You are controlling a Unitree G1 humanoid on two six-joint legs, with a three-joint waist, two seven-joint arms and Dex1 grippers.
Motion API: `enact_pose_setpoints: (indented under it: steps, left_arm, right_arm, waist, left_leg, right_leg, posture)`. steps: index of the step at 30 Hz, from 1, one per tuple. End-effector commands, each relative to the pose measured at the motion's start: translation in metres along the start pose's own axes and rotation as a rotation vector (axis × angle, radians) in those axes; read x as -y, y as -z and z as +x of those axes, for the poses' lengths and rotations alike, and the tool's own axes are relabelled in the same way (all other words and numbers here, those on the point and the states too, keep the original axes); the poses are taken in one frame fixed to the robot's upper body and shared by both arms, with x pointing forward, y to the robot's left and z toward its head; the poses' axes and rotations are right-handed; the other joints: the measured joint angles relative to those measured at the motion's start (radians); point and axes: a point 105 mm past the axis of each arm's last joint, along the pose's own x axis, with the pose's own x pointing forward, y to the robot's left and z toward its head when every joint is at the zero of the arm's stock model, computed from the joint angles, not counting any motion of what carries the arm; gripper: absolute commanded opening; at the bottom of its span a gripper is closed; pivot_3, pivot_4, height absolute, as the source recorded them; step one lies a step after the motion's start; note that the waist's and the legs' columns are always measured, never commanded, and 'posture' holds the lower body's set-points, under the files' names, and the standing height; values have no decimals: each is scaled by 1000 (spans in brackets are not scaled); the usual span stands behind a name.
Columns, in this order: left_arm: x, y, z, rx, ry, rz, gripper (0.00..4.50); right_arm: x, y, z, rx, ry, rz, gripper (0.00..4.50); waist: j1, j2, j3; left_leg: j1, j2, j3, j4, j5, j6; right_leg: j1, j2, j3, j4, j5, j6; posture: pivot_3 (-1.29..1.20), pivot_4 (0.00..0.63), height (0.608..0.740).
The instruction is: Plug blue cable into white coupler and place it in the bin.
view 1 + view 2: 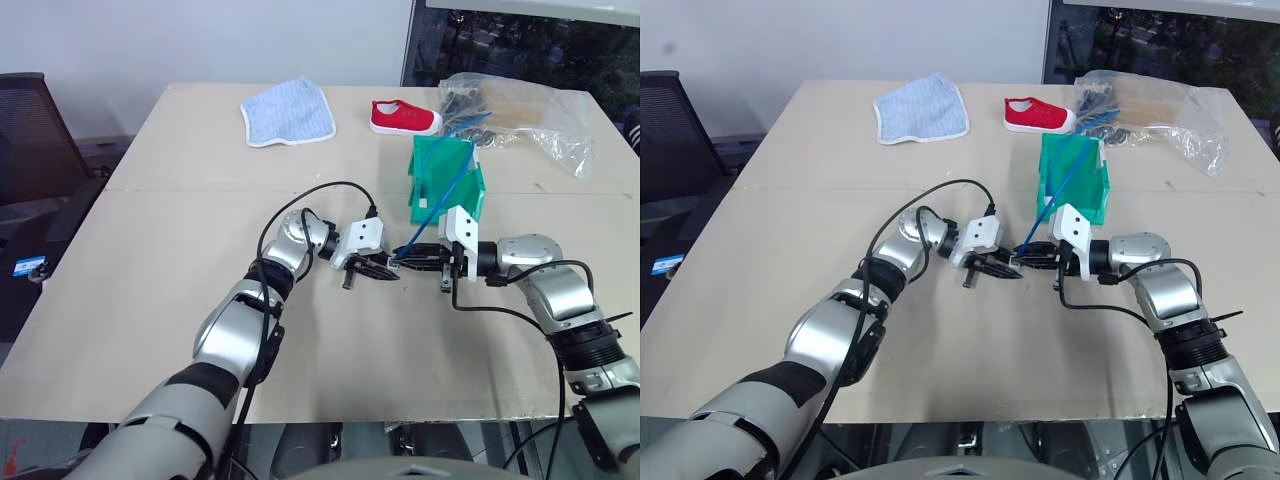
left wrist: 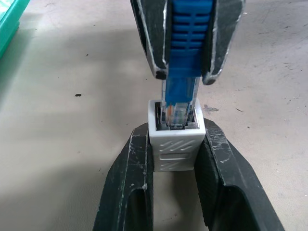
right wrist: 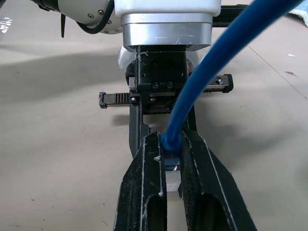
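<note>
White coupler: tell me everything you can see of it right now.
The white coupler is a small white plastic block with a ribbed pattern moulded on its near face. The left gripper clamps it by two opposite sides, above the table, with its socket opening facing the right gripper. That gripper is shut on the blue cable just behind the clear plug, and the plug's tip sits inside the socket; whether it has fully latched I cannot tell.
</note>
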Motion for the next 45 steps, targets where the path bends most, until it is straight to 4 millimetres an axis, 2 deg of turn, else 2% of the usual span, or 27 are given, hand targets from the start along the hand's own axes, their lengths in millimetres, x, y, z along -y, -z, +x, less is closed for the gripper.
enact_pose_setpoints:
  steps: [1, 5, 8, 10, 12, 14, 16, 19, 21, 23, 26, 28, 29, 32, 34, 35, 39, 42, 45]
  left_arm:
    - [2, 2, 3, -18, 20, -2, 566]
    - [2, 1, 4, -14, 23, 1, 566]
    - [1, 0, 5, -14, 20, 4, 566]
    - [1, -1, 5, -13, 19, 5, 566]
    - [1, -1, 6, -11, 18, 5, 566]
    - [0, -1, 6, -9, 16, 4, 566]
    - [0, -1, 6, -7, 12, 3, 566]
    - [-1, -1, 4, 0, 0, -4, 566]
    - [-5, -5, 2, 33, -27, -29, 566]
    - [-10, -10, 1, 78, -58, -57, 566]
    - [-15, -15, -2, 111, -89, -79, 566]
    - [-21, -17, -7, 117, -137, -87, 1599]
    - [-24, -19, -9, 114, -164, -76, 1969]
    - [-38, -31, -18, 139, -288, -56, 3346]
    - [-40, -41, -25, 170, -326, -63, 4411]
    - [-40, -46, -29, 189, -341, -74, 4465]
    - [-32, -83, -53, 266, -457, -109, 4465]
    - [-25, -107, -63, 303, -530, -161, 4465]
    - [-23, -119, -69, 304, -616, -218, 4465]
  right_arm:
    - [1, 0, -4, -4, 7, -10, 0]
    - [-2, 5, 3, -40, -12, -15, 0]
    - [-4, 18, 10, -114, -17, -12, 0]
    - [-7, 39, 11, -213, -21, 48, 0]
    - [-20, 65, 7, -344, -79, 112, 0]
    - [-30, 71, 7, -359, -115, 139, 0]
    - [-25, 55, 16, -250, -81, 143, 0]
    - [-8, 5, 24, 41, -16, 107, 0]
    - [7, -31, 17, 226, 37, 150, 0]
    - [15, -51, 8, 294, 47, 162, 0]
    - [19, -63, 2, 307, 46, 175, 0]
    - [22, -73, -3, 311, 46, 186, 0]
    - [24, -76, -5, 306, 50, 192, 0]
    - [33, -84, -13, 281, 84, 223, 0]
    - [39, -90, -20, 277, 97, 248, 0]
    - [44, -92, -24, 269, 111, 261, 0]
    - [84, -94, -52, 207, 234, 342, 0]
    - [110, -93, -66, 173, 316, 386, 0]
    - [129, -86, -73, 123, 371, 397, 0]
  waist:
    - [0, 0, 0]
    - [0, 0, 0]
    - [0, 0, 0]
    - [-1, 0, -1]
    - [-2, -2, -3]
    - [-1, -2, -9]
    - [-1, -5, -13]
    - [-2, -6, -14]
    - [-10, -5, -12]
    - [-11, -5, -11]
    - [-10, -4, -10]
    - [-9, -4, -9]
    - [-9, -2, -9]
    - [-9, -3, -8]
    - [-6, -2, -8]
    - [-6, -2, -8]
    - [-13, 1, -5]
    - [-11, 1, -5]
    - [-12, 1, -5]
  left_leg:
    - [0, 0, 0, 0, 0, 0]
    - [0, 0, 0, 0, 0, 0]
    - [0, 0, 0, 0, 0, 0]
    - [0, 0, 0, 0, 0, 0]
    - [2, 0, 0, 0, 0, 0]
    - [2, 0, 0, 0, 0, 0]
    - [3, 0, -1, 0, 0, 0]
    - [3, 1, -2, 0, 0, 1]
    - [2, 1, -1, 0, 0, 0]
    - [1, 1, -1, 0, 0, 0]
    - [0, 1, -1, 0, 0, 0]
    - [0, 1, -1, 0, 0, 0]
    - [0, 1, -1, 0, 0, 0]
    - [-1, 1, -1, -1, 0, 0]
    - [-1, 1, -1, -1, 0, 0]
    - [-1, 1, -1, -1, 0, 0]
    - [-1, 1, 0, -2, 1, -1]
    - [-1, 0, 0, -2, 2, -3]
    - [0, 0, 0, -3, 2, -3]
  right_leg:
    - [0, 0, 0, 0, 0, 0]
    - [0, 0, 0, 0, 0, 0]
    - [0, 0, 0, 0, 0, 0]
    - [0, 0, 0, 0, 0, 0]
    - [1, 0, 0, 1, 0, 0]
    - [1, 0, 0, 1, 0, 0]
    - [2, 0, -1, 1, 0, 0]
    - [2, 0, -1, 1, 0, 0]
    - [2, 1, -1, 1, 0, 0]
    - [-1, 0, 0, 3, 0, 0]
    - [-1, 0, 0, 3, 0, 0]
    - [-1, 0, -1, 2, 0, 0]
    - [-1, 0, 0, 2, 0, 0]
    - [-2, 0, -1, 1, 0, 0]
    - [-2, -1, -2, 1, 0, 0]
    - [-2, -1, -2, 1, 0, 0]
    - [-2, -2, 0, 1, 0, 0]
    - [-2, -2, 0, 1, 0, 0]
    - [-2, -2, 0, 0, 0, 0]
  posture:
    - [0, 150, 740]
    - [0, 150, 740]
    - [0, 150, 740]
    - [0, 150, 740]
    - [0, 150, 740]
    - [0, 150, 740]
    - [0, 150, 740]
    - [0, 150, 740]
    - [0, 150, 740]
    - [0, 150, 740]
    - [0, 150, 740]
    - [0, 150, 740]
    - [0, 150, 740]
    - [0, 150, 740]
    - [0, 150, 740]
    - [0, 150, 740]
    - [0, 150, 740]
    - [0, 150, 740]
    - [0, 150, 740]
